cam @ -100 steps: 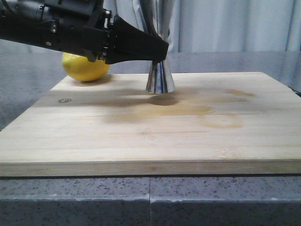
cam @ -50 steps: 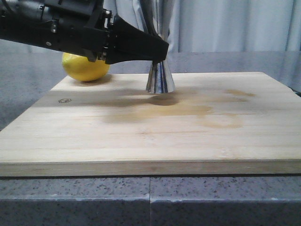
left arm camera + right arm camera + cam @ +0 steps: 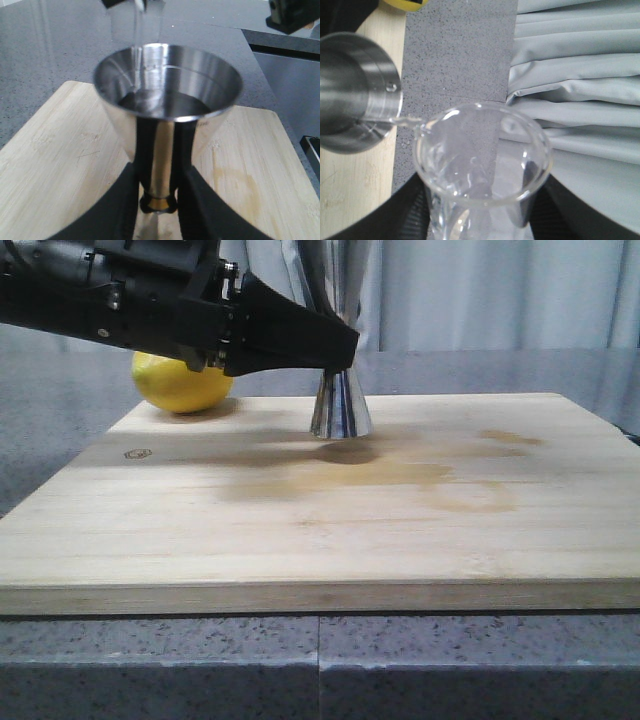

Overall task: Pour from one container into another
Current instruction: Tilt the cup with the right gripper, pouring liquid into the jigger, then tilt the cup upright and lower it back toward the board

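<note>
The steel jigger [image 3: 340, 406] stands upright on the wooden board [image 3: 320, 530], at its far middle. My left gripper [image 3: 343, 344] is shut on its narrow waist, where the gold band shows between the fingers [image 3: 120, 212]. In the left wrist view the jigger's upper cup [image 3: 167, 95] holds clear liquid, and a thin stream falls into it from the glass beaker [image 3: 136, 22] above. My right gripper [image 3: 482, 212] is shut on the clear beaker [image 3: 482, 155], which is tilted with its lip over the jigger's rim [image 3: 350, 90]. Beaker and right gripper are out of the front view.
A yellow lemon [image 3: 180, 385] lies at the board's far left corner, behind my left arm. Stains mark the board right of the jigger. Grey speckled counter [image 3: 455, 55] surrounds the board, and a pale curtain [image 3: 580, 75] hangs behind.
</note>
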`<state>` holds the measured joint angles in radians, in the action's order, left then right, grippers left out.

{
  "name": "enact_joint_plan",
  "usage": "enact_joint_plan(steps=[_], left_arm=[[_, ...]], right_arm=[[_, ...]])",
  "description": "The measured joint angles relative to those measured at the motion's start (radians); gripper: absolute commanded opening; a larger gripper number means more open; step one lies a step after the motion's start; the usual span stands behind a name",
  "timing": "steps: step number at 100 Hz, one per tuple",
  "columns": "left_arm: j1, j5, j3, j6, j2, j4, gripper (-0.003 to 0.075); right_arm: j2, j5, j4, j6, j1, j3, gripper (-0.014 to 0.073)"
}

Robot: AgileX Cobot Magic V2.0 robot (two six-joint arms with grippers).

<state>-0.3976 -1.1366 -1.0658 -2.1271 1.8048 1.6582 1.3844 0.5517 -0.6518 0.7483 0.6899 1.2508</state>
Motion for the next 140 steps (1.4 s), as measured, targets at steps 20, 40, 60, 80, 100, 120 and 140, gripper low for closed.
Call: enact_joint_plan(steps=[20, 40, 60, 80, 100, 120, 140], left_arm=[[0.000, 0.000, 0.000, 0.000, 0.000, 0.000, 0.0156], [0.000, 0.000, 0.000, 0.000, 0.000, 0.000, 0.0156], [0.000, 0.000, 0.000, 0.000, 0.000, 0.000, 0.0156], [0.000, 0.000, 0.000, 0.000, 0.000, 0.000, 0.0156], [0.000, 0.000, 0.000, 0.000, 0.000, 0.000, 0.0156], [0.000, 0.000, 0.000, 0.000, 0.000, 0.000, 0.0156], [0.000, 0.000, 0.000, 0.000, 0.000, 0.000, 0.0156]], right_arm=[[0.000, -0.002, -0.008, 0.000, 0.000, 0.000, 0.0250], [0.000, -0.004, -0.008, 0.000, 0.000, 0.000, 0.0250], [0.000, -0.009, -0.008, 0.000, 0.000, 0.000, 0.0250], [0.000, -0.016, -0.003, 0.000, 0.000, 0.000, 0.0250], [0.000, -0.018, 0.094, -0.038, -0.007, 0.000, 0.0250], [0.000, -0.018, 0.192, -0.113, -0.059, 0.000, 0.0250], [-0.002, -0.019, 0.415, -0.123, -0.146, 0.000, 0.0250]])
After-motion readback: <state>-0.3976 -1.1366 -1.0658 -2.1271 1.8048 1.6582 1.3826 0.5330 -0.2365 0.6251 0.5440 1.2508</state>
